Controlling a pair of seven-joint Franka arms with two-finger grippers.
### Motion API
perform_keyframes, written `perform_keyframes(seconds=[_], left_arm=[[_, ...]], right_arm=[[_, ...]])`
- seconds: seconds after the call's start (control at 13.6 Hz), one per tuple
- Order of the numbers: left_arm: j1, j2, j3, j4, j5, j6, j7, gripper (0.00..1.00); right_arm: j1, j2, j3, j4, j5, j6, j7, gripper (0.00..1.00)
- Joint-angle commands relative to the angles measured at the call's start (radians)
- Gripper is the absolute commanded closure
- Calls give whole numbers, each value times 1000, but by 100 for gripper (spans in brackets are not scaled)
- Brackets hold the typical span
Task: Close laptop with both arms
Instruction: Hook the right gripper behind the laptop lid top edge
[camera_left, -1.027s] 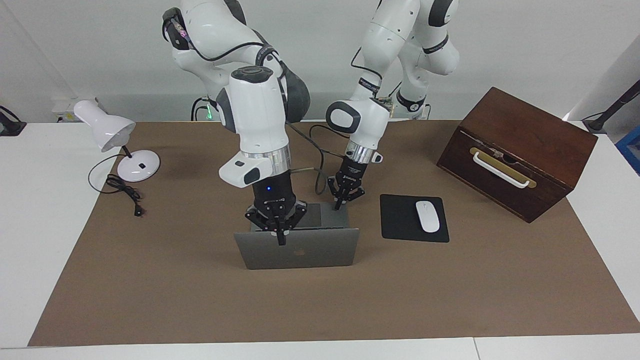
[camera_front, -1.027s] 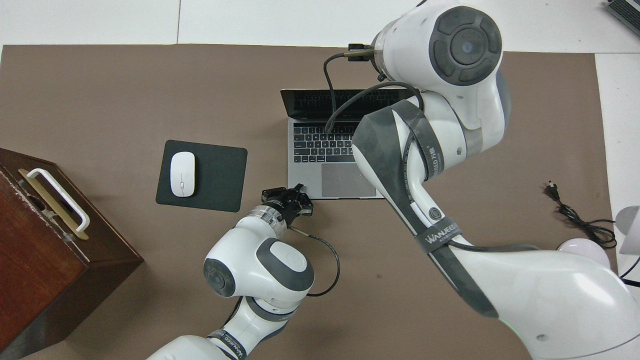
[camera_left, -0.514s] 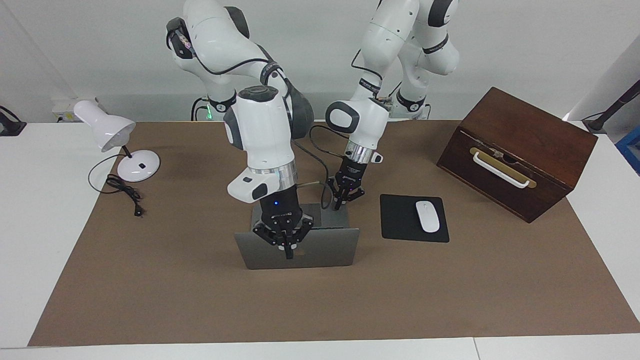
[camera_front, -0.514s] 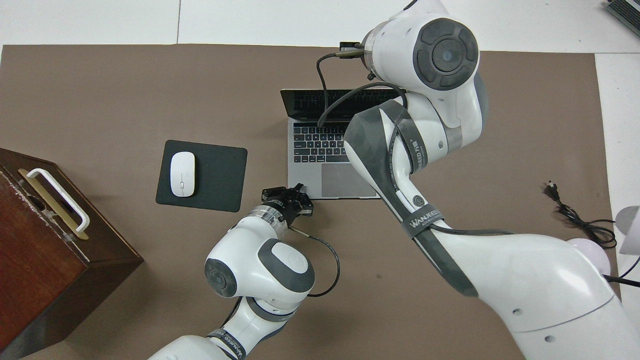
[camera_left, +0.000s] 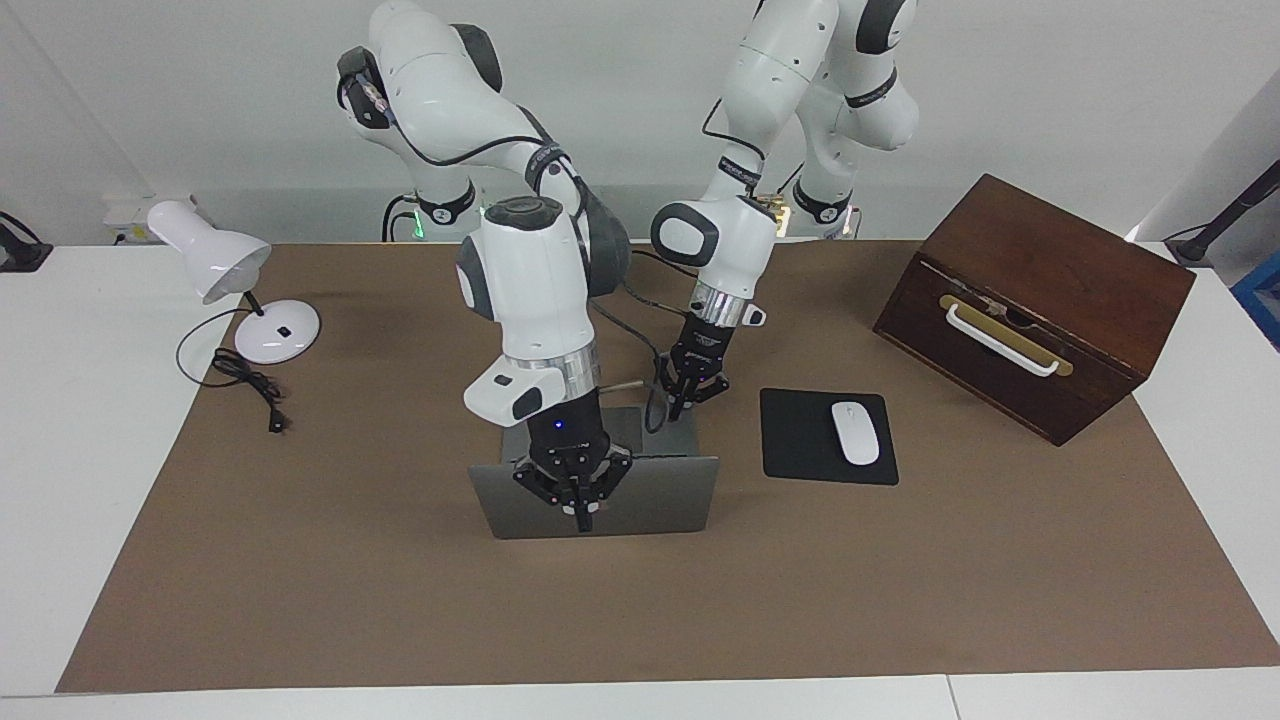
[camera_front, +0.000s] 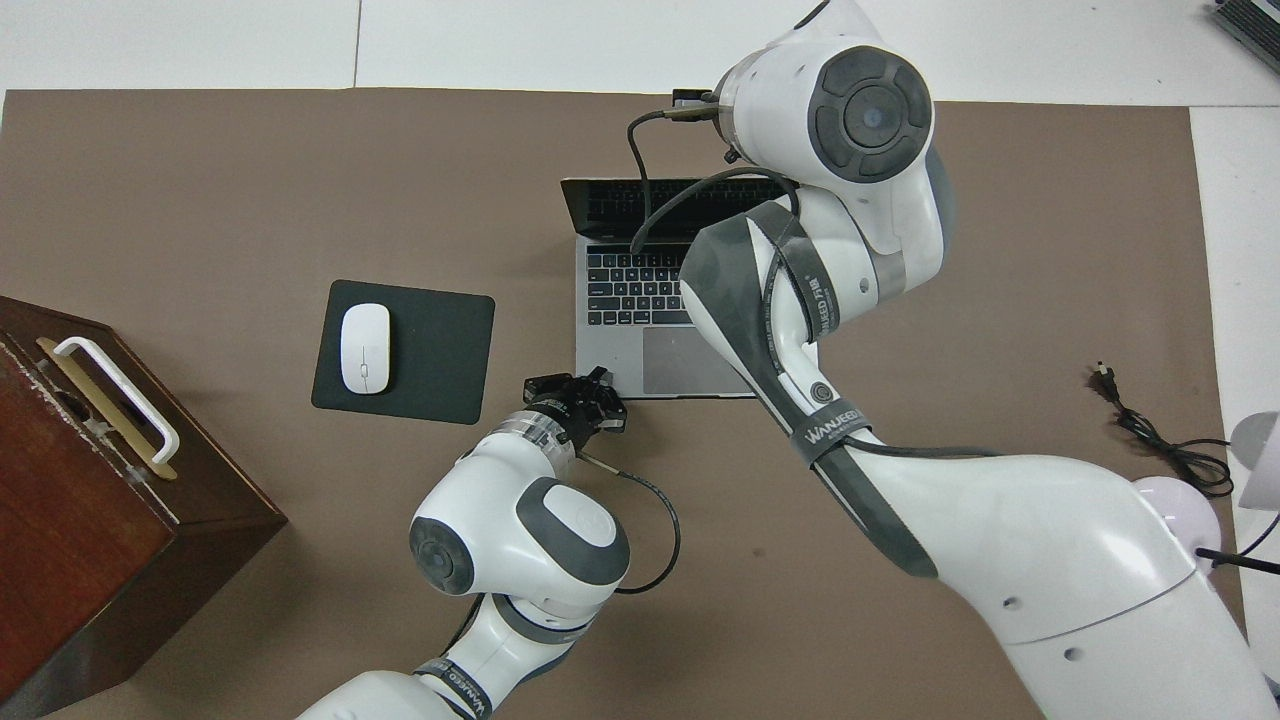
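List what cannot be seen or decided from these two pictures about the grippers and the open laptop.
- Right gripper: hidden in the overhead view by its own white arm; the facing view cannot settle whether it touches the thin silver-grey laptop lid.
- Laptop screen: faces away in the facing view; partly covered by the arm and cable in the overhead view.
- Left gripper: at the deck's corner nearest the robots; contact too small to tell.

Silver-grey laptop (camera_left: 660, 505), black mouse pad (camera_left: 800, 440), white mouse (camera_left: 855, 432)

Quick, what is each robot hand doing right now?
Left gripper: at the laptop's corner nearest the robots, grip cannot be told.
Right gripper: fingers shut, near the lid, holding nothing.
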Motion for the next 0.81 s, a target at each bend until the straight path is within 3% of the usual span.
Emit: perform_keyframes(seconds=[0.0,0.73], left_arm=[[-8,37,14,-1,15,26,-6,100],[-8,37,14,-1,15,27,-7,100]], right_arm=[[11,16,10,27,-9,-13,78,100],[19,4,13,-39,0,-42,85,100]])
